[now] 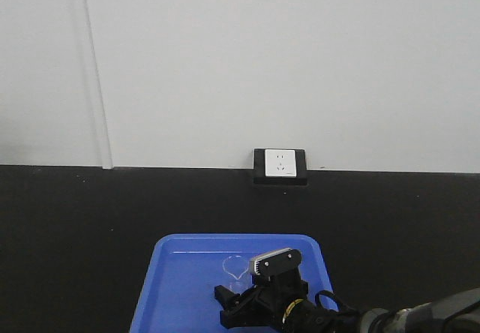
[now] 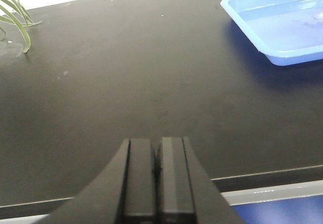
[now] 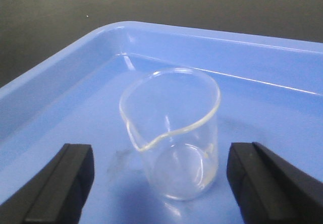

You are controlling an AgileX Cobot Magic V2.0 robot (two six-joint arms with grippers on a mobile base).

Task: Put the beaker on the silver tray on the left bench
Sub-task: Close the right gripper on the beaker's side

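You're nearly at the grasp: your right pincer (image 3: 160,181) gapes wide, just short of the beaker (image 3: 174,123), holding nothing; move forward next until the beaker is between the fingers, then close gently. Left pincer (image 2: 156,176) closed, empty.

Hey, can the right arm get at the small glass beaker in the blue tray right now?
Probably yes: the right gripper is open and just short of the upright beaker in the blue tray, with nothing between them.
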